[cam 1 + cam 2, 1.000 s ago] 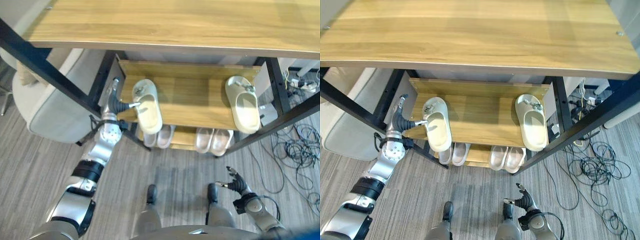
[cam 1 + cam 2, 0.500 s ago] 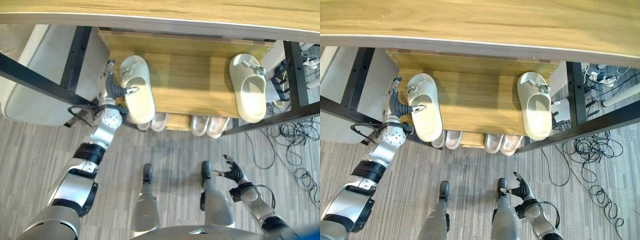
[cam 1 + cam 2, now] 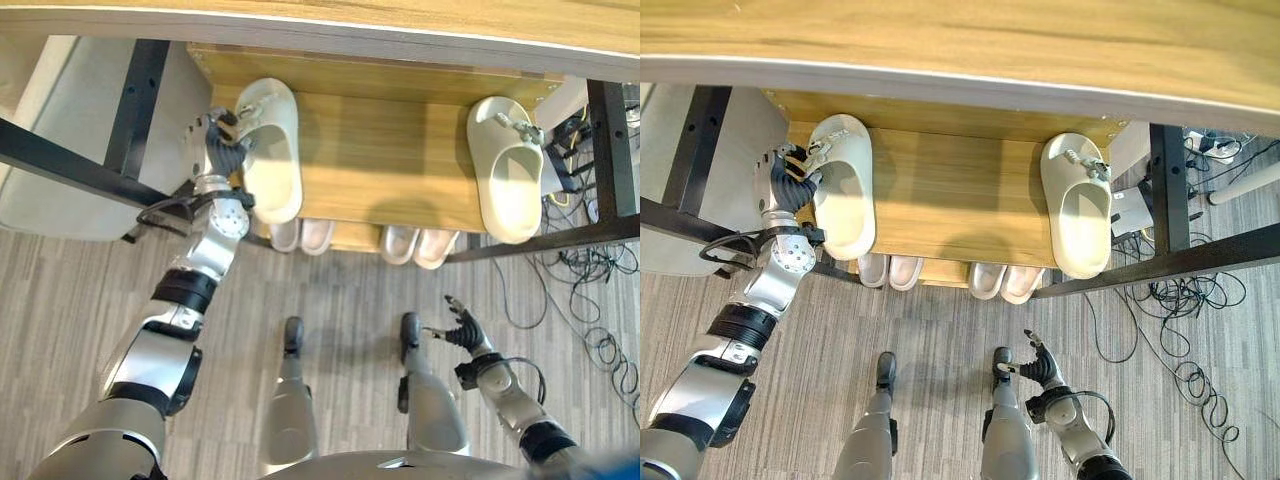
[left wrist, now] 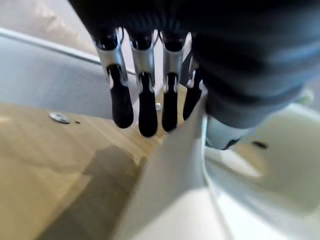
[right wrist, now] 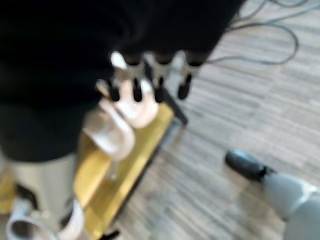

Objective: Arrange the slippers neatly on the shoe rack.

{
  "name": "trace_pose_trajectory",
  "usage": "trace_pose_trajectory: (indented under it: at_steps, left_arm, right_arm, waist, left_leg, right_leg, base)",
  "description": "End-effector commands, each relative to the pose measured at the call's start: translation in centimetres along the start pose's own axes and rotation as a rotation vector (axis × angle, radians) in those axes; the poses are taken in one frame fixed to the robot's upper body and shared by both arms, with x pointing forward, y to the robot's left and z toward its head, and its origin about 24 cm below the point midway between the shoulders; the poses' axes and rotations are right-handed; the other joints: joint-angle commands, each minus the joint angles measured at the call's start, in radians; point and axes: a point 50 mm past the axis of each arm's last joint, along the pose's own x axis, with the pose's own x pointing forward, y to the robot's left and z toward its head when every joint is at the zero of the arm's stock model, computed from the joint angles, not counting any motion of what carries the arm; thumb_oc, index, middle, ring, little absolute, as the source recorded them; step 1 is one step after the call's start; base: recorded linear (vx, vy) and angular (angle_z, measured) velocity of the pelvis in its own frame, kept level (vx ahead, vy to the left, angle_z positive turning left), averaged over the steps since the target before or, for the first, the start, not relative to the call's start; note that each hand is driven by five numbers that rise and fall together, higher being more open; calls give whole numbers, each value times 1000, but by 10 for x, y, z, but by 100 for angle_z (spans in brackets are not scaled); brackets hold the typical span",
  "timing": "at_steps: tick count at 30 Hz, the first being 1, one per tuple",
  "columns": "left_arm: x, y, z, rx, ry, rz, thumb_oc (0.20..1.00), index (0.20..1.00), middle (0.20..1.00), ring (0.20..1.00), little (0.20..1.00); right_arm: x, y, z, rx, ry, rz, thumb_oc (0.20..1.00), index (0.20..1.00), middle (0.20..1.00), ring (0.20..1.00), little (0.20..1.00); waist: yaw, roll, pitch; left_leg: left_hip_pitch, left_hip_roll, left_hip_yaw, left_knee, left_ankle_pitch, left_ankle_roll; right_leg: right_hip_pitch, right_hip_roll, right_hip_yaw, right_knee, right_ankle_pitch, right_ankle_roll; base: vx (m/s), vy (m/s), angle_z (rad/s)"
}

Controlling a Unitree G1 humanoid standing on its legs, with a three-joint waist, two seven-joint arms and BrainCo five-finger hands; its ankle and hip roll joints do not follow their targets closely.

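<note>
Two cream slippers lie on the middle wooden shelf (image 3: 380, 170) of the shoe rack. The left slipper (image 3: 272, 150) lies at the shelf's left end and the right slipper (image 3: 507, 170) at its right end, both with toes pointing inward. My left hand (image 3: 222, 148) is at the left slipper's outer side, near its toe end. In the left wrist view its fingers (image 4: 142, 110) run down the outside of the slipper's wall (image 4: 180, 165) while the thumb sits inside, pinching it. My right hand (image 3: 462, 332) hangs low over the floor, open and holding nothing.
The rack's wide top board (image 3: 320, 20) overhangs the shelf. Two pairs of pale slippers (image 3: 300, 235) (image 3: 415, 245) stand on the lowest shelf. A grey upholstered seat (image 3: 60, 150) is left of the rack, behind a black frame bar (image 3: 60, 160). Loose cables (image 3: 590, 300) lie on the floor at right.
The view has shifted. My left hand stayed at about the same place along the left slipper and its thumb no longer sticks out over it. That slipper lies straighter and deeper on the shelf.
</note>
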Motion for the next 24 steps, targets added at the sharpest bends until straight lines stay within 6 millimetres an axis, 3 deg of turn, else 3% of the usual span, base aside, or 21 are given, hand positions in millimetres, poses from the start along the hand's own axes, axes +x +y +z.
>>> trace_pose_trajectory:
  at_steps: [1, 15, 24]
  left_arm:
    - [3, -5, 19, -10, -89, 11, 200, 200, 200, 200, 200]
    - [-17, -49, 51, -54, -165, -153, 200, 200, 200, 200, 200]
    - [-2, -72, 74, -38, -125, -181, 200, 200, 200, 200, 200]
  right_arm:
    - [-2, -1, 10, 28, -68, -12, 1000, 1000, 1000, 1000, 1000]
    - [7, -4, 19, 18, -81, -33, 1000, 1000, 1000, 1000, 1000]
    - [12, -9, 26, -17, -105, -37, 1000, 1000, 1000, 1000, 1000]
  waist:
    - [4, 4, -16]
    - [-5, 15, 3]
    - [-46, 24, 7]
  left_leg:
    - [-25, 43, 34, 8, 17, 0]
    - [-31, 51, 45, 3, 25, -5]
    - [-47, 68, 66, 3, 33, -14]
  right_leg:
    - [-35, -115, -13, 182, -63, 98]
    - [-66, -113, 0, 199, -69, 96]
    - [-119, -102, 26, 208, -66, 97]
  base:
    - [0, 0, 0]
    - [0, -14, 0]
    - [8, -48, -9]
